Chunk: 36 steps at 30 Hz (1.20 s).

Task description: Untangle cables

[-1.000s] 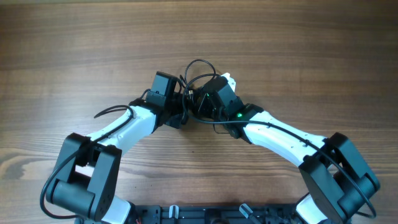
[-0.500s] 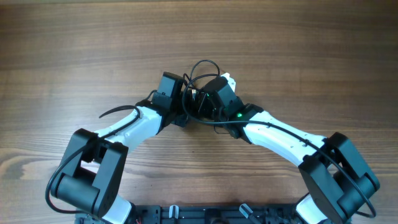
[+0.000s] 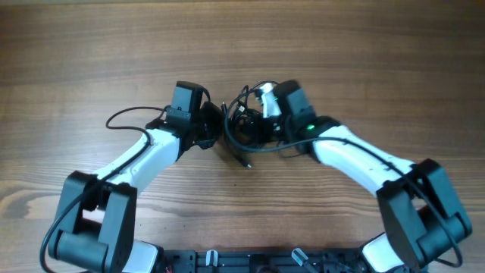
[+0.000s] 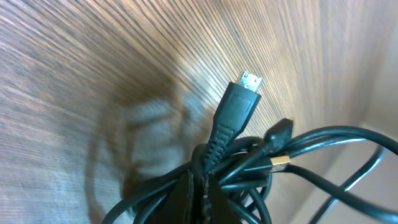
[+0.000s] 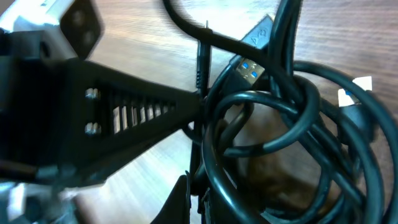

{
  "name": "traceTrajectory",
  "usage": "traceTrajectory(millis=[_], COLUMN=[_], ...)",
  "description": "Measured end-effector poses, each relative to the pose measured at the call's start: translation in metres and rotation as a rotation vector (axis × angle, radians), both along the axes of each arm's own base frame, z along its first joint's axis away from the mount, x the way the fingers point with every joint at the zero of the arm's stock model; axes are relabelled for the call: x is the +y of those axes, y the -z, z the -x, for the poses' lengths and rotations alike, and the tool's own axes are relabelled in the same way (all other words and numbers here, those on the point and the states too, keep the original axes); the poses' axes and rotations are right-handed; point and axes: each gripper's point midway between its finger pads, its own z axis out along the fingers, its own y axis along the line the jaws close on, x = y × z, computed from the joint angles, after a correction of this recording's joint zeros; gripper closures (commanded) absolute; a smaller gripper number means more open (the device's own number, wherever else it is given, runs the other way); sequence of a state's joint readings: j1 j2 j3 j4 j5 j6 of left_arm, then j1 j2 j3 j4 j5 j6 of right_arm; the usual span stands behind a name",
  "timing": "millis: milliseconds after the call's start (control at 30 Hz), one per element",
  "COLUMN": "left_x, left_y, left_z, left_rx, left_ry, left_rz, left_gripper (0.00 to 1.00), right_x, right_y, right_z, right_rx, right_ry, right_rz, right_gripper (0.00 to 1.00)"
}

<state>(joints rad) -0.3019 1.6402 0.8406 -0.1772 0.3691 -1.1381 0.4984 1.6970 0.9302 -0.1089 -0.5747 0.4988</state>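
Observation:
The cables (image 3: 244, 125) are a knotted clump of thin black cords held between my two grippers at the table's middle. My left gripper (image 3: 216, 129) is shut on the clump's left side; in the left wrist view its fingers (image 4: 198, 190) pinch cords below a micro-USB plug (image 4: 239, 102). My right gripper (image 3: 261, 121) is shut on the clump's right side; in the right wrist view its fingers (image 5: 196, 202) clamp cords (image 5: 280, 124) beside a blue USB plug (image 5: 249, 68). One cord end with a plug (image 3: 242, 161) hangs down toward the table.
The wooden table (image 3: 242, 45) spreads all around. A thicker black wire (image 3: 125, 117) loops off the left arm. The left arm's gripper body (image 5: 112, 106) fills the left of the right wrist view. The arm bases sit at the near edge (image 3: 242, 262).
Both grippers have moved up a little. The clump is still between them and a plug end now dangles below.

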Motion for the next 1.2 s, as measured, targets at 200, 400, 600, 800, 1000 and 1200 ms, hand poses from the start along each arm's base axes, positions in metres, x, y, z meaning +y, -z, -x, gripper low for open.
traceTrajectory(millis=[200,400,600,800,1000,1200], left_x=[0.029,0.065,0.067,0.052,0.037,0.012], left_y=[-0.013,-0.052,-0.041,-0.044,-0.06,-0.083], left_z=[-0.011,-0.025,-0.007,0.004,0.013,0.031], left_rx=[-0.057,-0.193,-0.098,0.001,0.156,0.326], left_ry=[-0.012,-0.079,-0.075,-0.11,-0.176,-0.162], left_rz=[-0.012,-0.067,-0.056,0.082,0.333,0.557], left_gripper=[0.96,0.96,0.96,0.96,0.96,0.96], right_x=[-0.035,-0.035,-0.014,0.029,0.033,0.035], right_y=[-0.019,-0.025,-0.027,-0.045,-0.075,-0.103], right_z=[0.03,0.051,0.062,0.064,0.048,0.039], right_rx=[0.161,0.084,0.029,-0.189,-0.539,-0.839], right_ry=[-0.134,-0.292,-0.377,-0.519,-0.547,-0.639], right_rz=[-0.151,-0.171,-0.132,-0.062,0.1,0.184], right_gripper=[0.96,0.94,0.64,0.66,0.78,0.65])
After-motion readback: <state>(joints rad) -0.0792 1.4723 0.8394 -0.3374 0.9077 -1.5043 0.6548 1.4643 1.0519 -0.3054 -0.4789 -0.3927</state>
